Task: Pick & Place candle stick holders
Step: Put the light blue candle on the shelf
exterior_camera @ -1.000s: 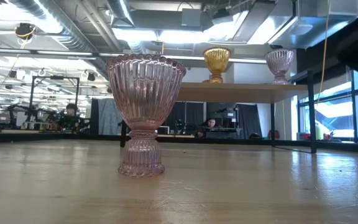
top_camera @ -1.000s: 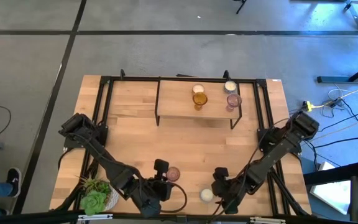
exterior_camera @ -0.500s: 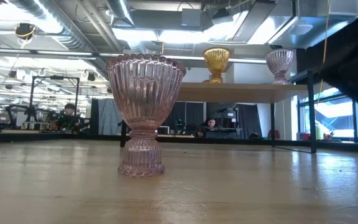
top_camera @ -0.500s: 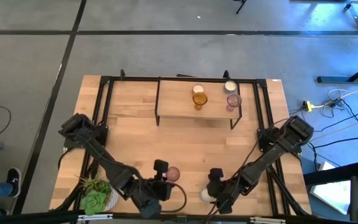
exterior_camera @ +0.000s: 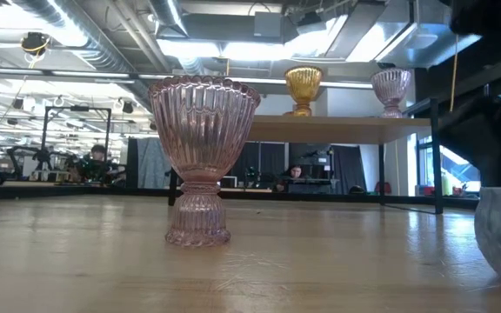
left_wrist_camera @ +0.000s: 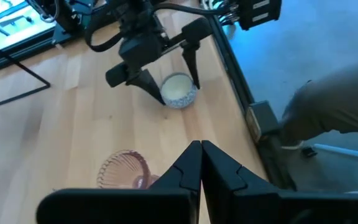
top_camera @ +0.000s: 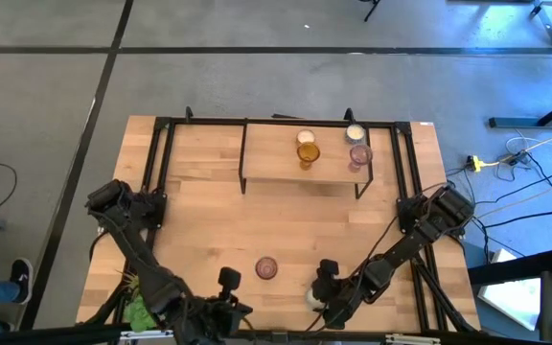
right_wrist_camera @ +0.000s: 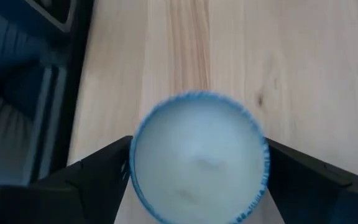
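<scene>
Table: wooden top [top_camera: 209,230] is carrying a black-framed shelf [top_camera: 276,168] at 12 o'clock.
Shelf cups: amber one [top_camera: 308,152], pink one [top_camera: 359,154] and two cream ones — partly overlapping.
Right gripper [left_wrist_camera: 166,78]: spread, straddling the white holder [left_wrist_camera: 179,91] at 5 o'clock.
Left gripper [left_wrist_camera: 201,163]: pinched together, empty, at 7 o'clock.
Pink holder [top_camera: 266,267]: standing upright, alone.
Plant [top_camera: 137,311]: mostly hidden.
Writing: none legible.

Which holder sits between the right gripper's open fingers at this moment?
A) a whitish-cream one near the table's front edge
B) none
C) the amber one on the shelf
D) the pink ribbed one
A: the right gripper straddles the whitish-cream holder, its fingers open on either side; the pink holder stands apart.
</scene>
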Controlling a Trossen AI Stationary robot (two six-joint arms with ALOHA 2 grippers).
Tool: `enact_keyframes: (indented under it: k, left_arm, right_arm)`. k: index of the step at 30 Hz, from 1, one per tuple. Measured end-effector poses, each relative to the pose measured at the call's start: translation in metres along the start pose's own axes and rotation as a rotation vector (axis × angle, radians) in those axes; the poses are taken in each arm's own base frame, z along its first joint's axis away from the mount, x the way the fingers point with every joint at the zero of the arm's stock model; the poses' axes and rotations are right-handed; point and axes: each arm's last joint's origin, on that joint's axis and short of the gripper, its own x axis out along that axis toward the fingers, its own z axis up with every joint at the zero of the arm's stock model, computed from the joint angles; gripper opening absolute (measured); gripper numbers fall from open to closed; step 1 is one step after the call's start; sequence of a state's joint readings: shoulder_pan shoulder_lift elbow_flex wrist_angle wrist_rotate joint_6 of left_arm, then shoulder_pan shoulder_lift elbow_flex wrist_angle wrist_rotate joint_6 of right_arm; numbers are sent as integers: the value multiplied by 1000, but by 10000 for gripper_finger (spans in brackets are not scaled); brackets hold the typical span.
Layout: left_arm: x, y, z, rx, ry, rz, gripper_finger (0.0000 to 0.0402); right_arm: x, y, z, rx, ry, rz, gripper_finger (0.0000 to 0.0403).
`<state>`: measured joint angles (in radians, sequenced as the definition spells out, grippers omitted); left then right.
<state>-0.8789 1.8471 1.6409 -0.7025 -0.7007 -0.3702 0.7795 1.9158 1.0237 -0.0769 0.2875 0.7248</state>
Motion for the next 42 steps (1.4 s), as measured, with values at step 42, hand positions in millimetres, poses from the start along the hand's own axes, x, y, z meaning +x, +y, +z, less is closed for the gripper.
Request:
enact_keyframes:
  k: [42]
  left_arm:
    - [-16, -17, -7, 20, -18, -31, 2]
  right_arm:
    - [14, 3, -5, 106, 3, -10, 292]
